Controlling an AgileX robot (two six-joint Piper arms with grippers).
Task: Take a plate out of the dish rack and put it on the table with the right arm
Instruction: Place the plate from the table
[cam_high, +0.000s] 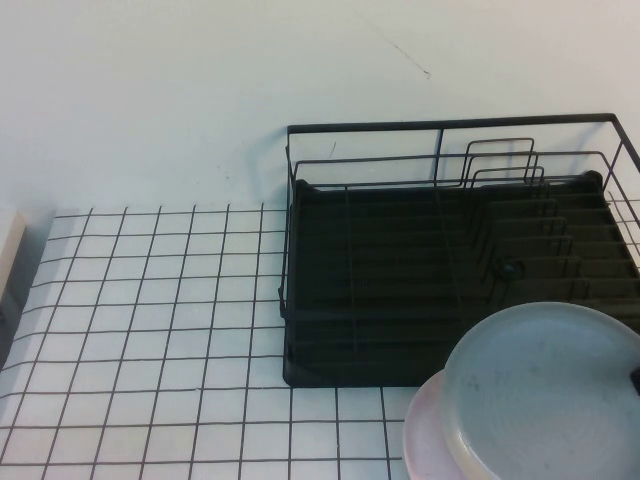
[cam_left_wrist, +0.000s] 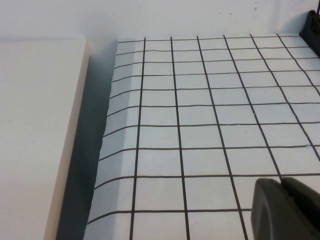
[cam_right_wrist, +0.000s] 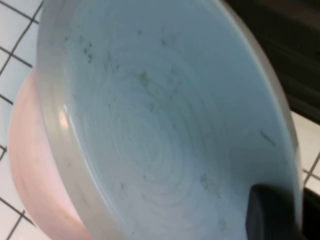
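The pale grey-white plate (cam_high: 545, 390) is held tilted at the front right, over the front right corner of the black dish rack (cam_high: 400, 290) and above a pale pink plate (cam_high: 425, 440) lying on the gridded table (cam_high: 150, 330). My right gripper (cam_right_wrist: 295, 215) is shut on the grey-white plate's (cam_right_wrist: 165, 125) rim, one finger inside and one outside; in the high view only a black bit of it (cam_high: 635, 378) shows at the right edge. The rack holds no plates. My left gripper (cam_left_wrist: 282, 207) hovers over the table's left part, fingers together and empty.
The pink plate (cam_right_wrist: 35, 165) lies partly under the held plate. A pale wall stands behind the rack. A cream block (cam_left_wrist: 35, 140) lies beside the table's (cam_left_wrist: 200, 115) left edge, with a dark gap between. The rack's corner (cam_left_wrist: 312, 27) shows far off.
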